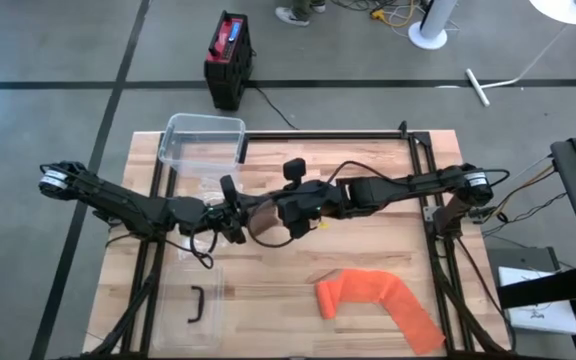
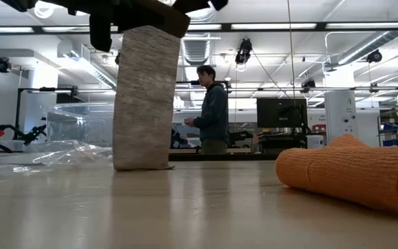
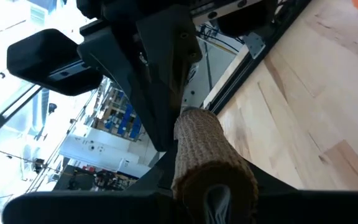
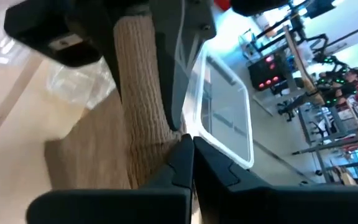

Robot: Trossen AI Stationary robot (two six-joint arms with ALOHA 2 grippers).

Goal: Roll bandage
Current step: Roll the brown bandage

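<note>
Pale wood table, planked, framed by dark rails, on a grey floor crossed by black tape lines. Red-and-black box on that floor above the table in the high view; white lamp base at upper right. Beyond the table in the low view: an open workshop with ceiling strip lights, a monitor, and a person standing at centre.

Clear plastic bin at the table's upper left, rounded corners, glossy; flat clear lid with a black handle at lower left; crinkled plastic wrap behind.

Tan bandage at centre of the table, ribbed knit, hanging as a tall strip from the grippers with its lower end touching the wood. Left gripper and right gripper meeting above it; left fingers closed on the rolled end, right fingers pinched on the fabric.

Orange bandage lying loose at lower right, soft, partly unrolled into a wide band.
</note>
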